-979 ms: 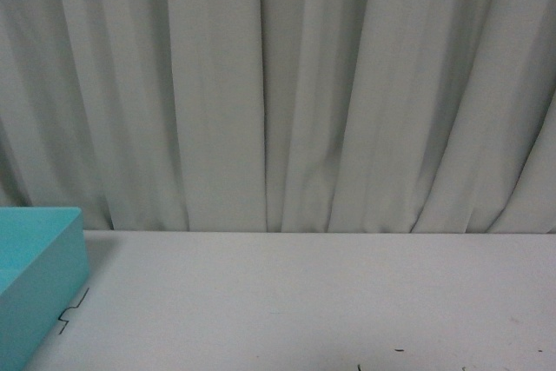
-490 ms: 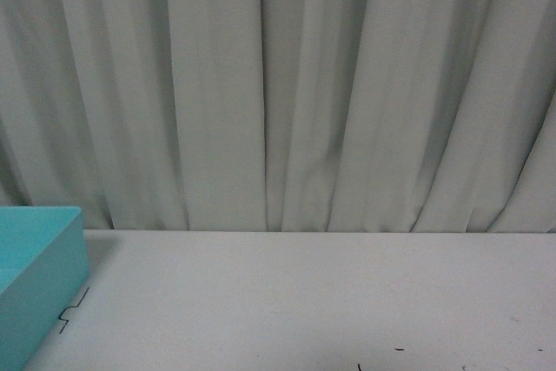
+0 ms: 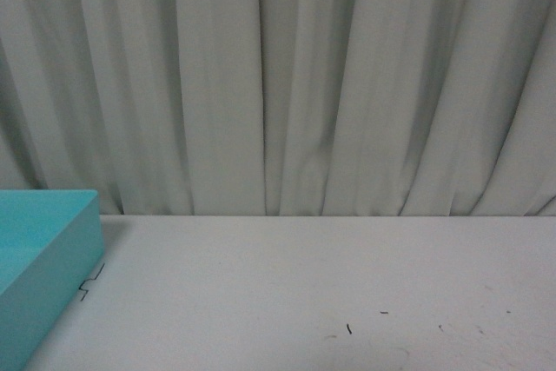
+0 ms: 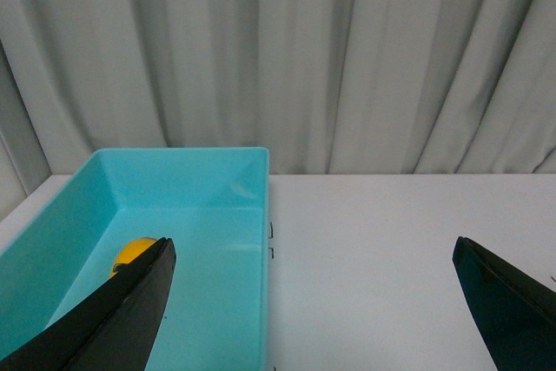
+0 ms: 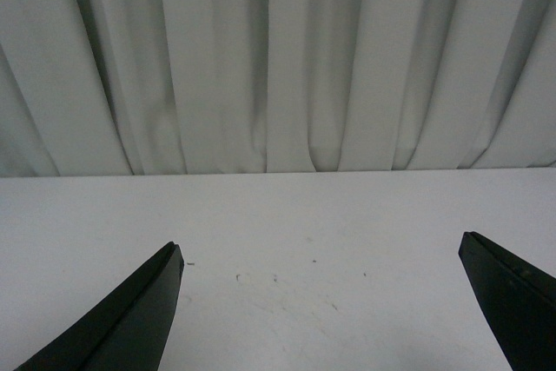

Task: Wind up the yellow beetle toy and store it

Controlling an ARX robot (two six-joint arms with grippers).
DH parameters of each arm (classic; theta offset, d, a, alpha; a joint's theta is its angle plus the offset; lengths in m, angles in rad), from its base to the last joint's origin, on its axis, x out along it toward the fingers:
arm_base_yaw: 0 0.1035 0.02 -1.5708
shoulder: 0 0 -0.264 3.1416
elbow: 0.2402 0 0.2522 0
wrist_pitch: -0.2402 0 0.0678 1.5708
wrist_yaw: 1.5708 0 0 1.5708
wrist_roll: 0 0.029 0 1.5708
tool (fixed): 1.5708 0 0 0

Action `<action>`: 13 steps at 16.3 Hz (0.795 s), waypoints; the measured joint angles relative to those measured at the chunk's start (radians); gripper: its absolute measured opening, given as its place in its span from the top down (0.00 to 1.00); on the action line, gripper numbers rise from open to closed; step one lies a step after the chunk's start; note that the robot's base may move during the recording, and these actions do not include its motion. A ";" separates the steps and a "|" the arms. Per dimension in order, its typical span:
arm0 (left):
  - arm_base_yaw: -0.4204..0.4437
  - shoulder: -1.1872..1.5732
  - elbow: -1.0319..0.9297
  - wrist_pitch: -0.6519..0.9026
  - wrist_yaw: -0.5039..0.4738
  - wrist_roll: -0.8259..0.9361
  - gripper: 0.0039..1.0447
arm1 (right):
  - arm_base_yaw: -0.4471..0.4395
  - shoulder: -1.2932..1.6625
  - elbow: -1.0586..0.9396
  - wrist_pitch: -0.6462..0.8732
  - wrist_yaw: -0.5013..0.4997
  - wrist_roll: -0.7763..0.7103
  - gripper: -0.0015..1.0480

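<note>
In the left wrist view a small patch of the yellow beetle toy shows on the floor of the turquoise bin, mostly hidden behind one black finger. My left gripper is open wide and empty, above the bin's near wall and the white table. My right gripper is open and empty over bare white table. In the front view only the bin's corner shows at the left; the toy and both grippers are out of that view.
A grey-white curtain hangs along the table's far edge. The white table carries small black marks. The bin stands at the table's left side.
The front view has shifted: the table's far edge and the bin's corner now sit higher and a little further right in the picture. More table surface shows.
</note>
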 joint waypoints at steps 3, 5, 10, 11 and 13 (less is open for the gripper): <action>0.000 0.000 0.000 0.000 0.000 0.000 0.06 | 0.000 0.000 0.000 0.000 0.000 0.000 0.06; 0.000 0.000 0.000 -0.001 0.000 0.000 0.06 | 0.000 0.000 0.000 0.000 0.000 0.000 0.06; 0.000 0.000 0.000 -0.004 0.000 0.000 0.06 | 0.000 0.000 0.000 -0.004 0.000 0.000 0.06; 0.000 0.000 0.000 0.000 0.000 0.000 0.06 | 0.000 0.000 0.000 0.001 0.000 0.000 0.06; 0.000 0.000 0.000 0.000 0.000 0.000 0.06 | 0.000 0.000 0.000 0.000 0.000 0.000 0.06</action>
